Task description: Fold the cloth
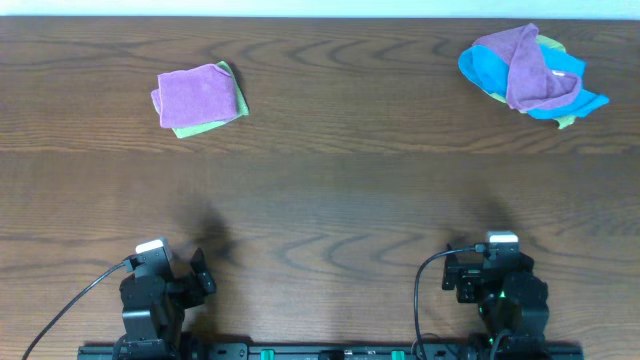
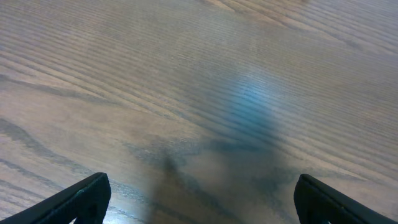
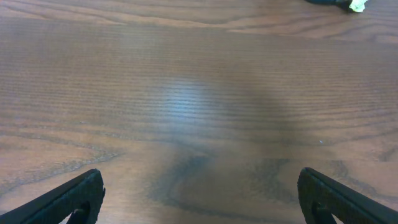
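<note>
At the far right, the purple cloth lies crumpled over a blue cloth: light, limp, so we pinch what seems a loose edge. Left gripper and right gripper sit near, jaws apart

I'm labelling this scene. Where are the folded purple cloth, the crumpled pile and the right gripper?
folded purple cloth (image 1: 197, 94), overhead view, middle of its top.
crumpled pile (image 1: 529, 68), overhead view, purple cloth on top.
right gripper (image 3: 199, 194), right wrist view, midway between fingertips.
</note>
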Controlling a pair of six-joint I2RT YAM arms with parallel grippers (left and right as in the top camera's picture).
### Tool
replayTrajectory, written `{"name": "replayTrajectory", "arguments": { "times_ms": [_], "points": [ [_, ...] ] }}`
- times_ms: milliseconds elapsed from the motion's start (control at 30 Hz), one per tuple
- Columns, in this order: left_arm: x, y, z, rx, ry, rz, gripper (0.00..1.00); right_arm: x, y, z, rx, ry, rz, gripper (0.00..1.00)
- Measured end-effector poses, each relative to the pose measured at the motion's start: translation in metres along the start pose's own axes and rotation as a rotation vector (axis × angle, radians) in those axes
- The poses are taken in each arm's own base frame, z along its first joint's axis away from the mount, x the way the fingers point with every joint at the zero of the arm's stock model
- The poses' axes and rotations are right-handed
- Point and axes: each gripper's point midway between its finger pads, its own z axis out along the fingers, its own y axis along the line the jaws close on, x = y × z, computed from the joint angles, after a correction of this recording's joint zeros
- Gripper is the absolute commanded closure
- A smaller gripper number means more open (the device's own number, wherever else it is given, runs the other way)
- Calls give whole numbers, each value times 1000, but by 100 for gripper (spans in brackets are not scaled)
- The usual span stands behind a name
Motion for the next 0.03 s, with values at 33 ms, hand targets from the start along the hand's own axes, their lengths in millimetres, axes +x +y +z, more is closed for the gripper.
{"name": "replayTrajectory", "arguments": {
  "times_ms": [33],
  "points": [
    [0,0,0,0,0,0,5,0,0,0,0,0,0,1]
  ]
}}
